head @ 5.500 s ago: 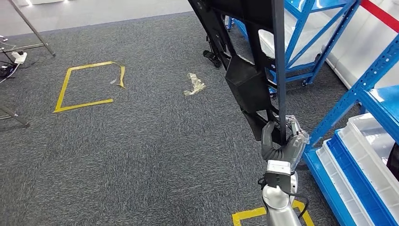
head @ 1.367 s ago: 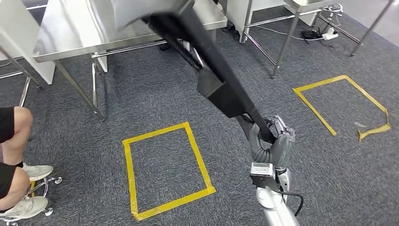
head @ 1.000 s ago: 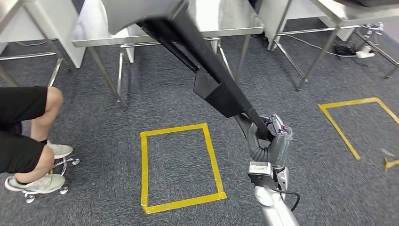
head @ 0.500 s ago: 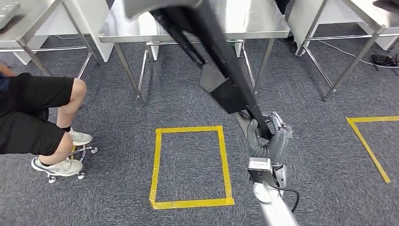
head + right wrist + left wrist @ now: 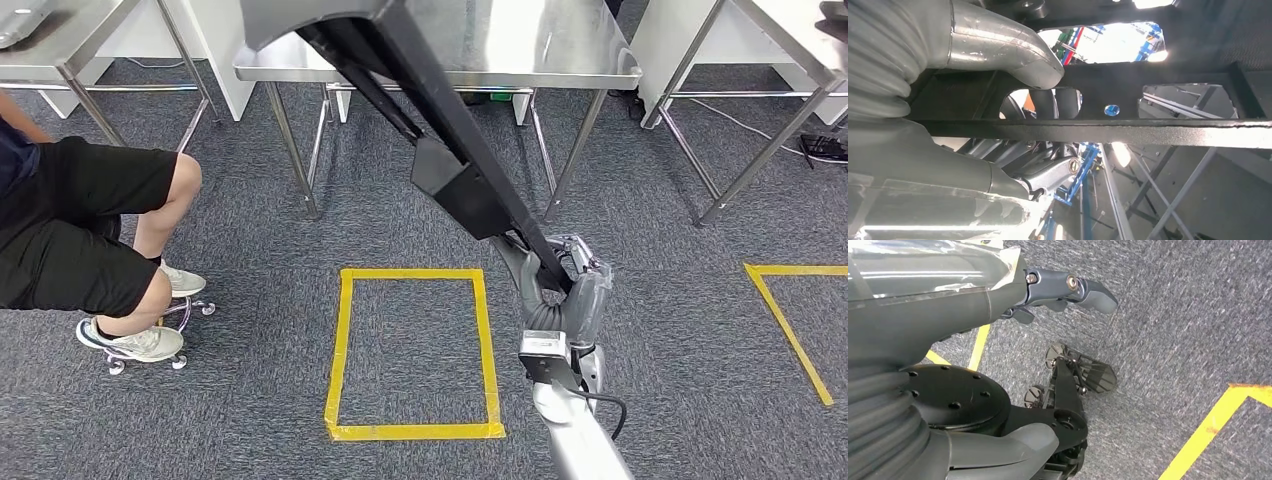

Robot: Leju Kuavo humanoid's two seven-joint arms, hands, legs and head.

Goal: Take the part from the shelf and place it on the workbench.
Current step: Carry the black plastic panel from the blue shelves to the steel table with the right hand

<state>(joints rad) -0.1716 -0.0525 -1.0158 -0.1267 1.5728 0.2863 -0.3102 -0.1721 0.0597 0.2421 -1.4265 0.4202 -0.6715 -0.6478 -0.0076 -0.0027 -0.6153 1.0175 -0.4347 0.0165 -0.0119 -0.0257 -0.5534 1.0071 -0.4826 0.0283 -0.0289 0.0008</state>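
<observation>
Currently my right hand [image 5: 563,290] grips the part [image 5: 450,165], a long black metal frame slanting up over the steel workbench [image 5: 590,70]. Left hand [image 5: 998,285] hangs with fingers apart. Seated person [image 5: 90,220] beside the bench; yellow tape square [image 5: 412,352] below.

Your right arm [image 5: 570,430] comes up from about 5 o'clock in the head view, forearm near upright, wrist straight. Your right hand [image 5: 560,290] sits at its top, fingers wrapped round the black part [image 5: 450,170], which runs off toward 11 o'clock; at the right wrist, your thumb [image 5: 998,45] lies across one face and darker fingers curl behind. Your left hand [image 5: 998,295] hangs low, fingers [image 5: 1083,287] loosely extended, holding nothing.
</observation>
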